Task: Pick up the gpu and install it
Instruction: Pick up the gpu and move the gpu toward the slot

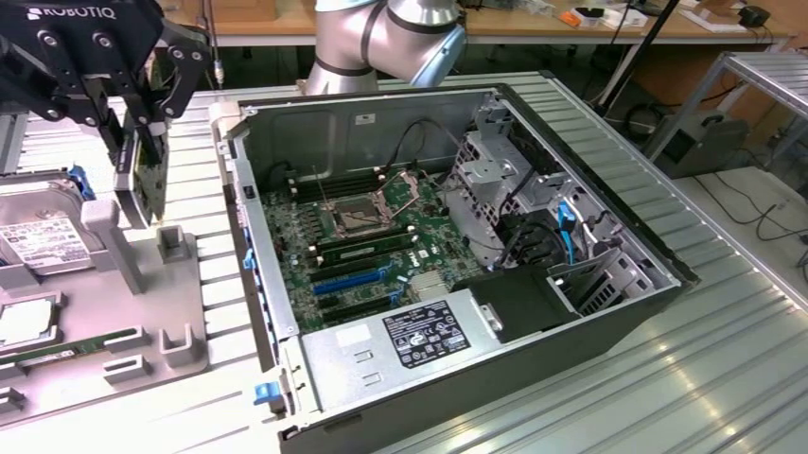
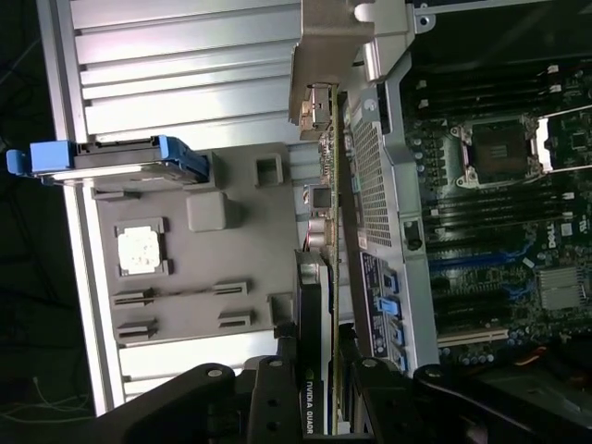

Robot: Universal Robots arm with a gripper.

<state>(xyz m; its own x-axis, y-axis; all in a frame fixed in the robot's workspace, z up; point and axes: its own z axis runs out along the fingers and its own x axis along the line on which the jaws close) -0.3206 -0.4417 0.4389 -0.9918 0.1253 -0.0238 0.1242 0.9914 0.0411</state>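
The gpu (image 1: pixel 136 184) hangs on edge, a thin dark card with a green board, in the exterior view's upper left. My black gripper (image 1: pixel 142 113) is shut on its upper edge and holds it above the grey fixture tray (image 1: pixel 139 284), just outside the computer case's side wall. In the wrist view the gpu (image 2: pixel 319 277) runs edge-on away from my gripper (image 2: pixel 322 375), and its silver bracket (image 2: pixel 326 55) is at the far end. The open computer case (image 1: pixel 531 312) lies on its side, with the motherboard (image 1: pixel 366 236) and its blue slots (image 1: pixel 347 280) exposed.
On the grey tray lie a silver hard drive (image 1: pixel 44 241) with blue rails, a processor chip (image 1: pixel 26 322) and a green memory stick (image 1: pixel 63 350). A drive cage (image 1: pixel 499 175) and black cables (image 1: pixel 531 236) fill the case's right side. The ribbed metal table (image 1: pixel 707 378) surrounds everything.
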